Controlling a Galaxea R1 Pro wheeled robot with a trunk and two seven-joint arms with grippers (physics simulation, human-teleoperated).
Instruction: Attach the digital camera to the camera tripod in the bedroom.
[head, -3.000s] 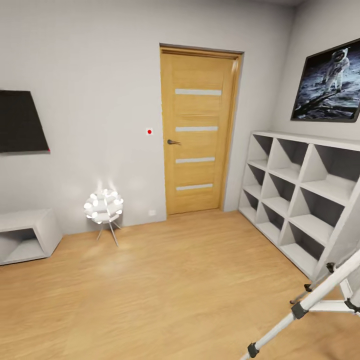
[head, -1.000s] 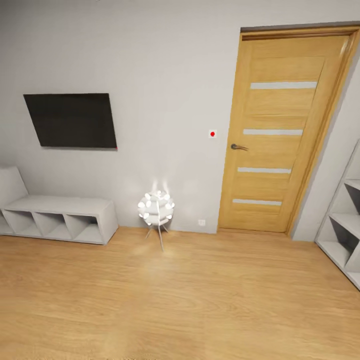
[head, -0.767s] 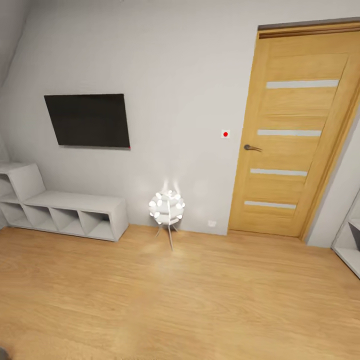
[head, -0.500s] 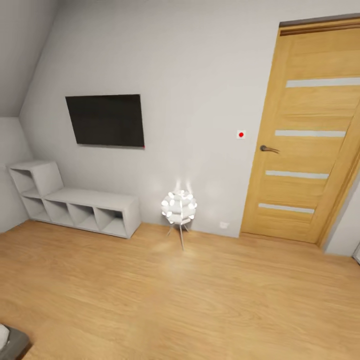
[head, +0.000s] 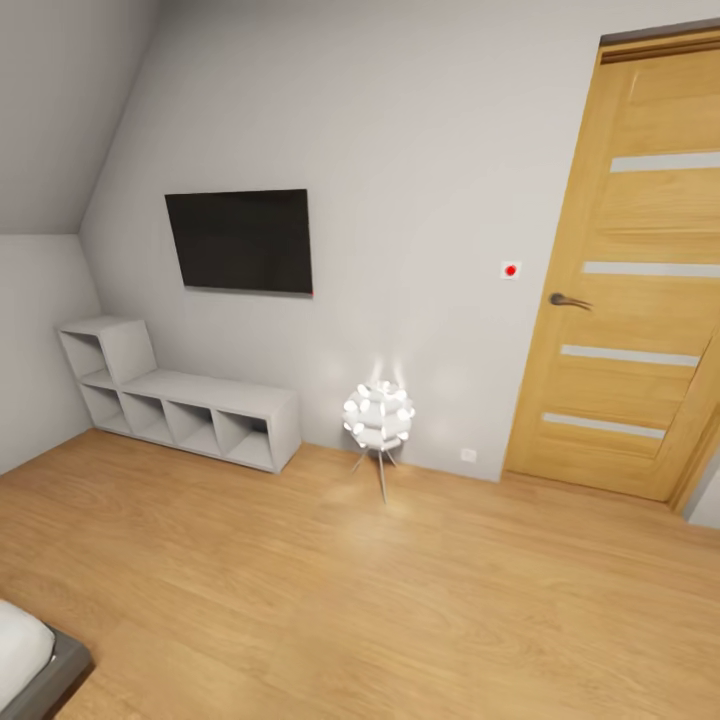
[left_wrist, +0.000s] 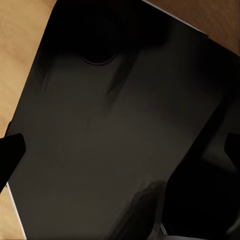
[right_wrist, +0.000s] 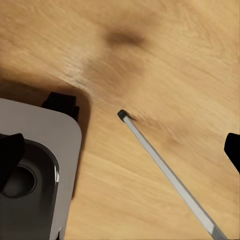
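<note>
The digital camera is out of view. One silver-grey leg of the camera tripod (right_wrist: 165, 167), ending in a black foot, crosses the light wood floor in the right wrist view. My right gripper (right_wrist: 120, 152) hangs open above that floor, its dark fingertips (right_wrist: 10, 152) at the picture's two sides with nothing between them. My left gripper (left_wrist: 120, 150) is also open and empty, held over a dark black surface that I cannot identify.
The head view faces a pale grey wall with a black screen (head: 240, 240), a low white cubby shelf (head: 190, 405), a glowing white ball lamp (head: 379, 415) and a wooden door (head: 630, 300). A bed corner (head: 30, 655) is at the bottom left. My grey base (right_wrist: 35, 175) is beside the leg.
The head camera has swung left: the door slid to the right edge, the tripod and tall shelving left the picture, and the low cubby shelf and bed corner came in.
</note>
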